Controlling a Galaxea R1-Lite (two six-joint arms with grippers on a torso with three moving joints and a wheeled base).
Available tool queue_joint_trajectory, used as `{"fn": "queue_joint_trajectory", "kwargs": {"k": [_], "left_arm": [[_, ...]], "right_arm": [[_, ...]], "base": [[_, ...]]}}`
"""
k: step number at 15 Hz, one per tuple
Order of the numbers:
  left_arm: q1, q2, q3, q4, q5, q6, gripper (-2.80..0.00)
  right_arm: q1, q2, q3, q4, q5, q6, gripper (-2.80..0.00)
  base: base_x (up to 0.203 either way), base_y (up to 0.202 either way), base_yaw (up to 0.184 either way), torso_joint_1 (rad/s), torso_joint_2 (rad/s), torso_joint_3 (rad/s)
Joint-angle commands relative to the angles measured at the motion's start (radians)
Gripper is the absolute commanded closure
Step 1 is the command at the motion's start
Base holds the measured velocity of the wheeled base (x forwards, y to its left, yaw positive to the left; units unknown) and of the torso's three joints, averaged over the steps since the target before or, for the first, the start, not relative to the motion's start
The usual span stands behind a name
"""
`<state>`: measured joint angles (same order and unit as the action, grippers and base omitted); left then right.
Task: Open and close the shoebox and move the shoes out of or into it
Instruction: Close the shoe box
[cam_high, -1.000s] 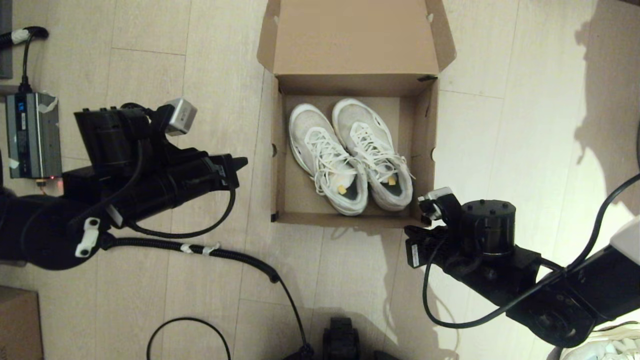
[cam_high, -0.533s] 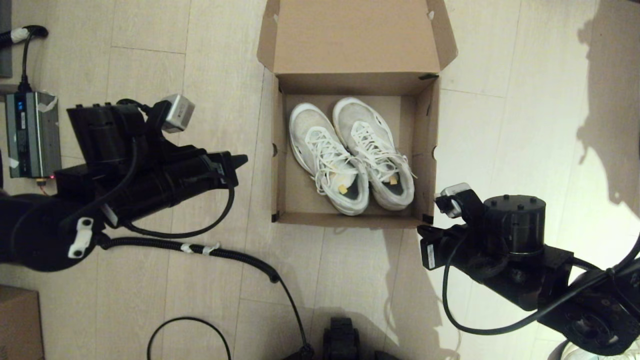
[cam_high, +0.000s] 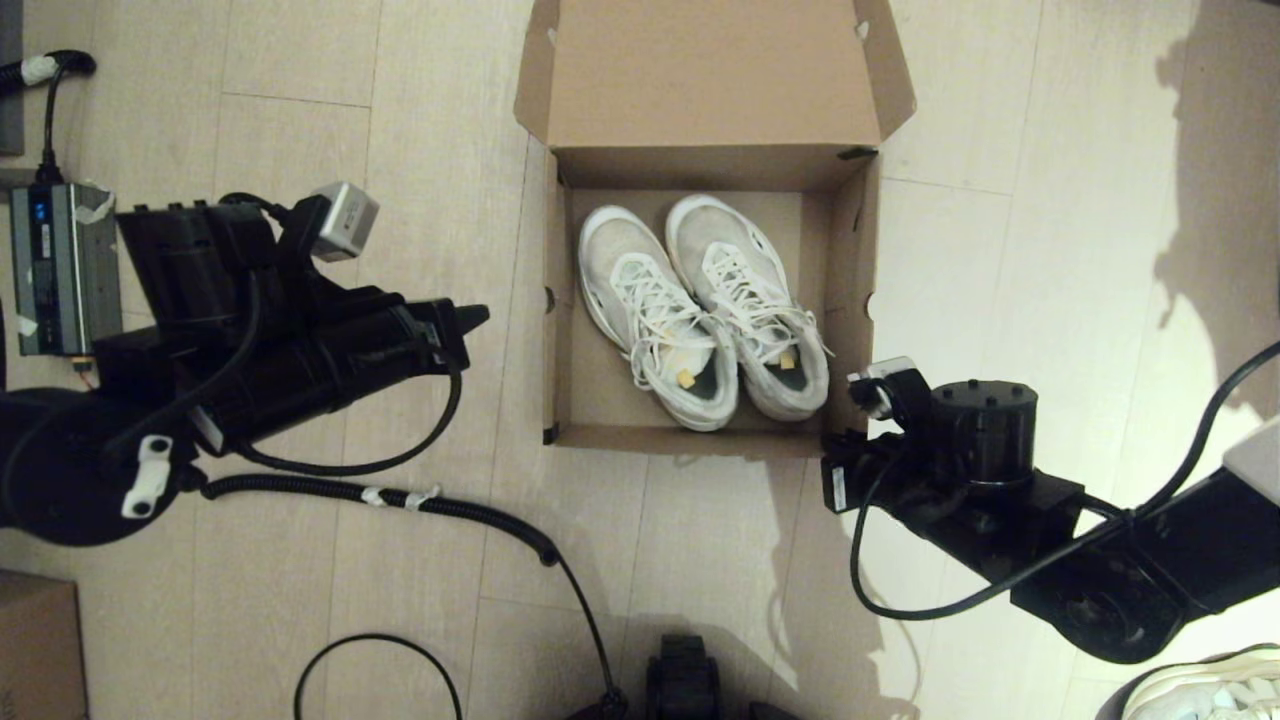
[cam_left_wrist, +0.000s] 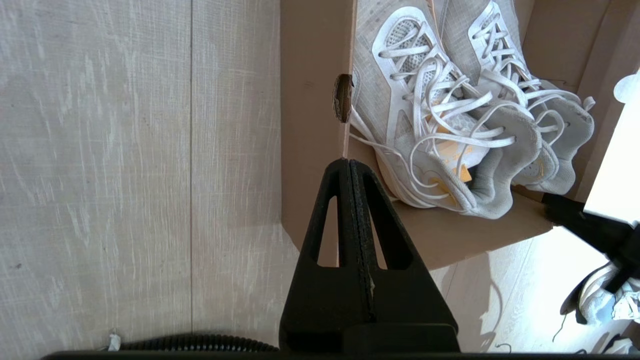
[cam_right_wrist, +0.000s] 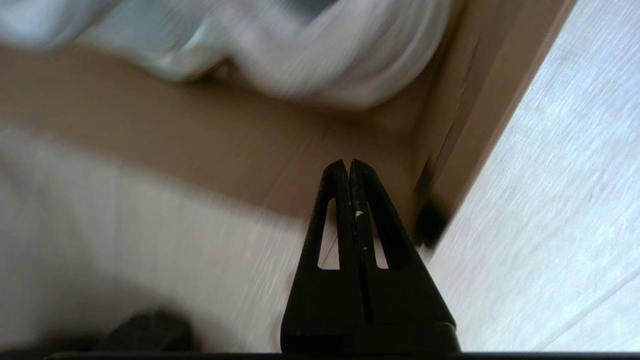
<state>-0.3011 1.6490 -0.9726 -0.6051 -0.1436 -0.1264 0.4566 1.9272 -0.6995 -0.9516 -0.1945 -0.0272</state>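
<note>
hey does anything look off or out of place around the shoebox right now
Little stands out. The shoebox is open with both shoes side by side inside, laces loose. One oddity: a lone sneaker lies on the floor by the right arm.

left tool — fingers pressed together | right tool — fingers pressed together

The shoebox, plain brown cardboard, stands open on the floor, its lid folded back at the far side. Inside lie the shoes, white and pale grey with white laces, side by side, touching, toes toward the lid.
</note>
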Motion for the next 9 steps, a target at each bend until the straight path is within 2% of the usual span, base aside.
{"fn": "queue_joint_trajectory", "kwargs": {"k": [1,6,9], "left_arm": [[0.001,-0.004,0.002,-0.004,-0.001,-0.001,0.00],[0.000,-0.006,0.005,-0.005,-0.002,-0.001,0.00],[0.000,-0.011,0.001,-0.004,-0.002,-0.001,0.00]], "right_arm": [[-0.020,0.051,-0.030,-0.009,0.001,-0.002,0.00],[-0.021,0.048,-0.003,-0.004,0.003,-0.003,0.00],[-0.011,0.028,0.093,-0.007,0.004,-0.017,0.00]], "base": [[0.000,0.000,0.000,0.000,0.00,0.000],[0.000,0.000,0.000,0.000,0.00,0.000],[0.000,0.000,0.000,0.000,0.00,0.000]]}}
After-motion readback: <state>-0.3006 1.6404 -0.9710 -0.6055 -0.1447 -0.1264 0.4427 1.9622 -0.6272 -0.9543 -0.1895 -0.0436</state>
